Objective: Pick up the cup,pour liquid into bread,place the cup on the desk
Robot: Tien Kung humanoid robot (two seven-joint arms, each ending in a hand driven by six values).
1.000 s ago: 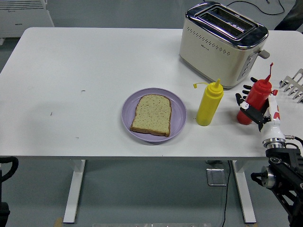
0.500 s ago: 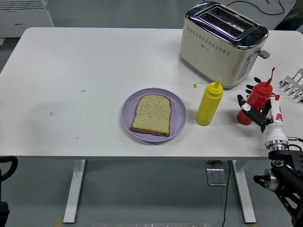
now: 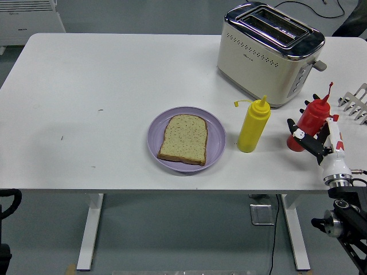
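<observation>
A red squeeze bottle (image 3: 313, 116) stands near the table's right edge, leaning a little to the right. My right hand (image 3: 307, 139) comes up from the lower right, and its black fingers (image 3: 294, 127) are opening round the bottle. A slice of brown bread (image 3: 183, 138) lies flat on a lilac plate (image 3: 153, 139) at the middle front of the white table (image 3: 103, 103). Between the plate and the red bottle stands a yellow squeeze bottle (image 3: 253, 127), upright and apart from my hand. No cup is visible.
A cream and chrome toaster (image 3: 266, 54) sits at the back right, just behind both bottles. A metal rack (image 3: 356, 102) pokes in at the right edge. A bit of my left arm (image 3: 8, 201) rests below the table's front left corner.
My right hand and forearm have drifted slightly right and down. The red bottle has shifted a little with them and its tip now leans more to the right.
</observation>
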